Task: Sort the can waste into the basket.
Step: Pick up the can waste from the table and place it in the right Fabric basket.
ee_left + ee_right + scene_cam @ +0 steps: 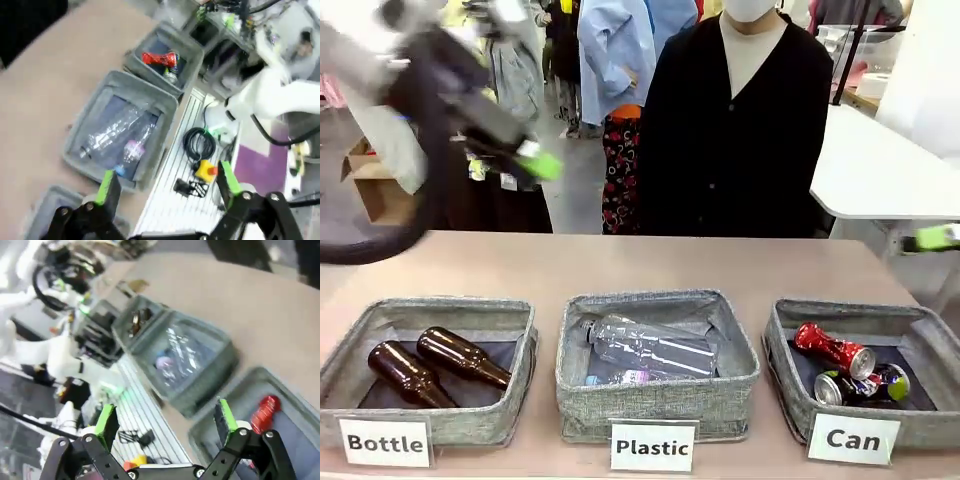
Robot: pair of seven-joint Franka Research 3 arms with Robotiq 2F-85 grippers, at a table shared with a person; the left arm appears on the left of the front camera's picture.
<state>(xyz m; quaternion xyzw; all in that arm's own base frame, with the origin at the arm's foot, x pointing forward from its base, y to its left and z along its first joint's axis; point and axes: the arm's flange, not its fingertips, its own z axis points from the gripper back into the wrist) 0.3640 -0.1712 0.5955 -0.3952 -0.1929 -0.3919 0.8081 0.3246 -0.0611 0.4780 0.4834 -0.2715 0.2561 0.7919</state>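
Can basket (930,345) sits far right, below right gripper (165,422), whose jaws are spread wide and empty. Left gripper (167,187), also wide and empty, is raised off to the left. Red can (833,350) and black can (865,386) lie inside basket, touching.

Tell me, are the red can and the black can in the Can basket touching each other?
Cannot tell. In the front view the red can lies right next to the black can inside the basket, partly overlapping, but neither contact nor a gap shows plainly.

Left hand (165,187) open, raised; right hand (165,422) open
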